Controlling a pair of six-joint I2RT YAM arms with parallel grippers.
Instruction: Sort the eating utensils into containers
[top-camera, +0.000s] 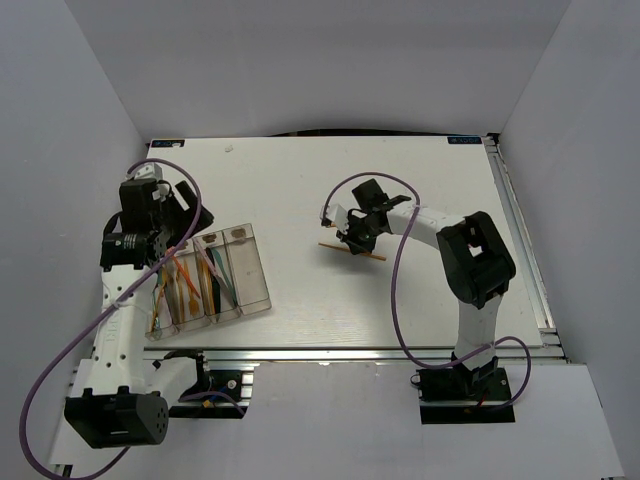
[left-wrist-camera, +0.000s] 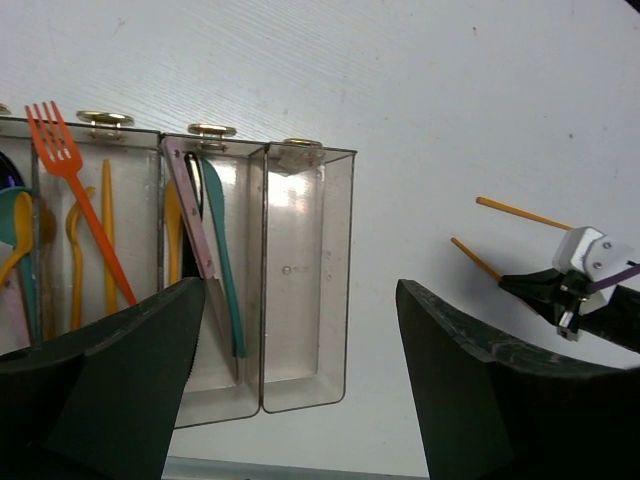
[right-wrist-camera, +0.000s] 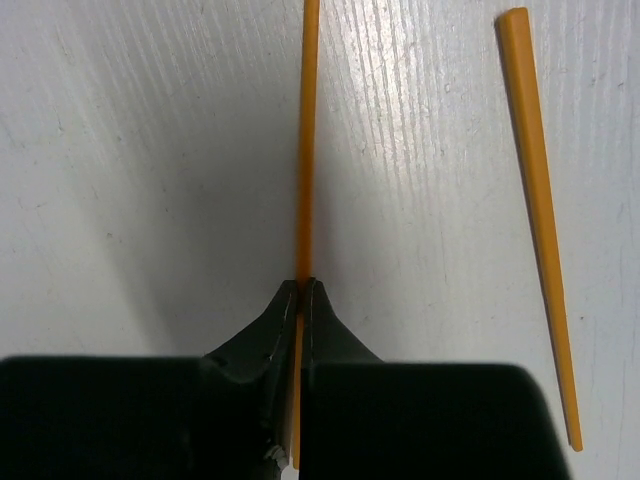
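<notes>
Right jaws are clamped on one orange stick (right-wrist-camera: 305, 150) in the middle of the desk (top-camera: 300, 180), second stick (right-wrist-camera: 540, 220) just beside it (not touching). Left jaws sit apart, by the bins (left-wrist-camera: 305, 290) near the left edge.

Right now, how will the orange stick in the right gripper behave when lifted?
Probably stiff: the orange stick runs straight out of the right gripper. Likely light, being so thin. Smooth and held by narrow tips, it may swivel.

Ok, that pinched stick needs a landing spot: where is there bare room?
The rightmost bin is bare; the bins left of it are crowded with cutlery. The table lies bare between the bins and the right gripper, shut on an orange stick.
</notes>
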